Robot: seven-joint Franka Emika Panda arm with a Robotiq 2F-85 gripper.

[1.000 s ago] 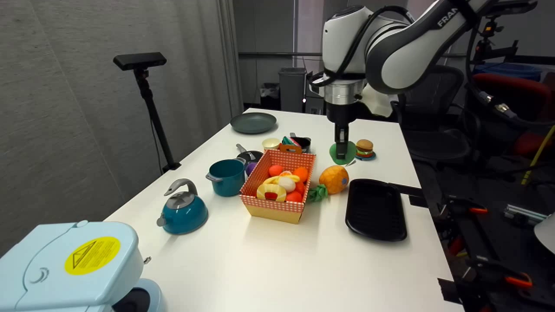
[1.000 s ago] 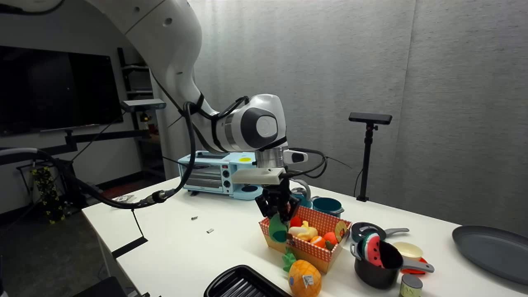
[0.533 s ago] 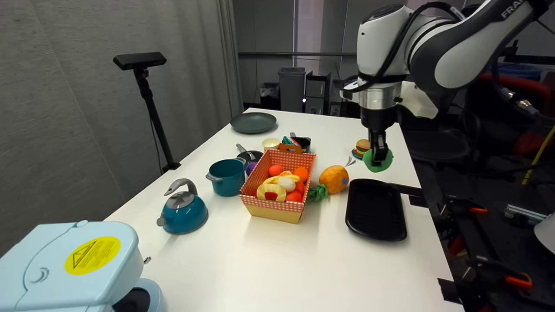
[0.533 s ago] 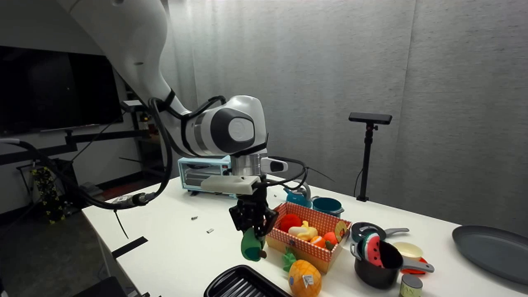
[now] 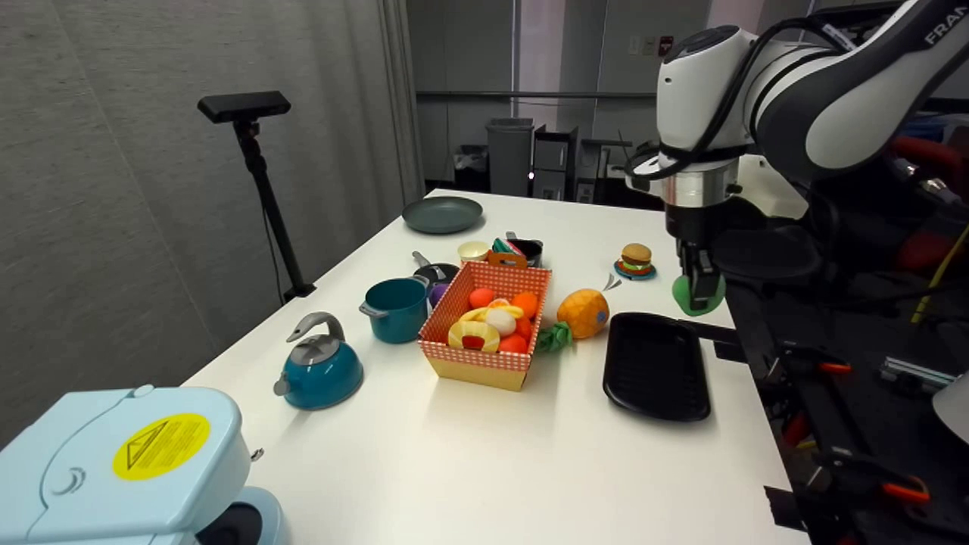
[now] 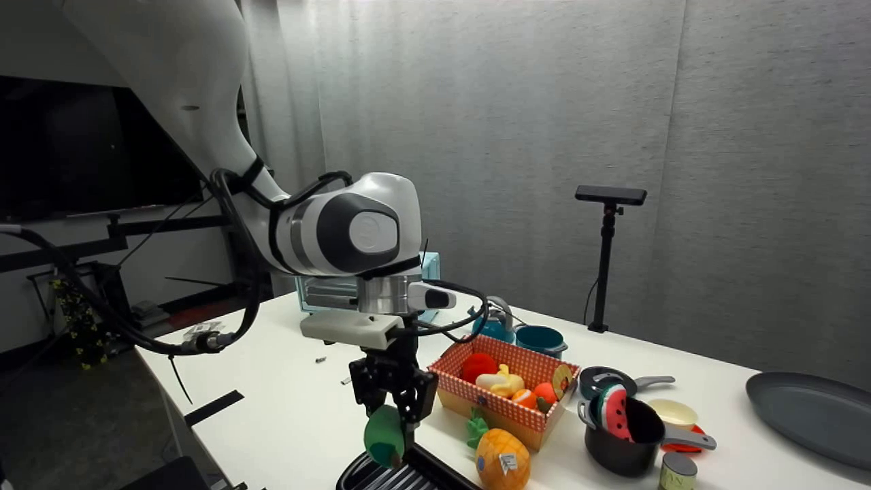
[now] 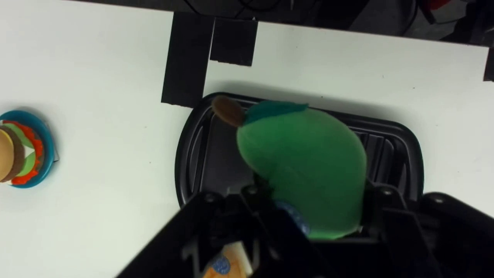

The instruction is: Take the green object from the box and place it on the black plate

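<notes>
My gripper [image 7: 316,197] is opening around the green object [image 7: 305,158], a soft toy fruit with a brown stem and a darker leaf. In both exterior views the green object [image 5: 683,295] [image 6: 384,435] hangs in the air between the fingers. The black plate [image 7: 182,154] is a ridged rectangular tray on the table; the toy covers its middle in the wrist view. In an exterior view the plate [image 5: 657,371] lies nearer the camera than the gripper [image 5: 704,291]. The red-checkered box [image 5: 473,362] holds several toy foods, beside the plate.
A toy pineapple [image 5: 583,313] lies between box and plate. A toy burger [image 5: 636,261] sits beyond it. A teal pot [image 5: 396,309], a kettle [image 5: 318,371] and a black pot with a watermelon slice [image 6: 616,412] stand around the box. The table edge [image 7: 347,34] runs close to the plate.
The gripper has carried the green object away from the box, rightward in one exterior view and leftward and down in the other, to near the plate. The box and plate have not moved.
</notes>
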